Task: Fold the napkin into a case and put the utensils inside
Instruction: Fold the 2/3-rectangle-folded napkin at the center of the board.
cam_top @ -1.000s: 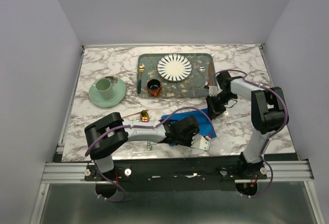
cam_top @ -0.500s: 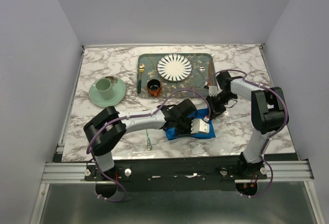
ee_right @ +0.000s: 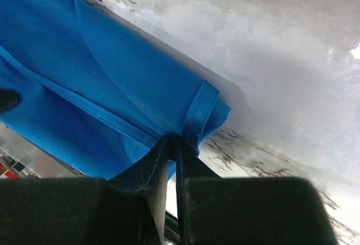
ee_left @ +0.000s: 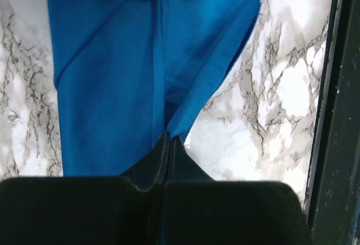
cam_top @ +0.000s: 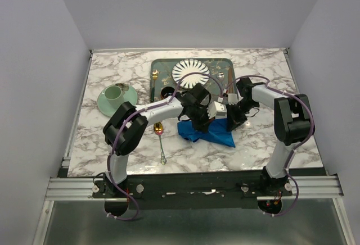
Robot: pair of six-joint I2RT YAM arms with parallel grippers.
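**Both grippers pinching the blue napkin at mid-table**

The napkin (cam_top: 214, 136) sits a little right of centre on the marble table (cam_top: 259, 141), just on the near side of the grey-green tray (cam_top: 222, 68). It is no flat square from where I stand. It looks like a bunched, slanted wedge of bright blue with layers folded over one another, its near part resting on the marble.

The left gripper (ee_left: 170, 139) has its jaws pressed together on an edge of the cloth. In its own camera a long crease runs straight away from the fingertips, and the fabric spreads out to both sides over the marble.

The right gripper (ee_right: 172, 139) comes in from the right, with its jaws nipped on a hemmed corner of the napkin. The thick hem stands up right at the fingertips. The cloth there appears lifted a little, with shadow on the marble beside it.

The spoon (cam_top: 160, 130) lies on the table to the left of the napkin and apart from it, its gold bowl at the far end and its thin handle pointing toward the near edge.

On the tray sits the striped plate (cam_top: 191, 72). Far off to the left a green cup (cam_top: 114, 92) stands on its saucer.
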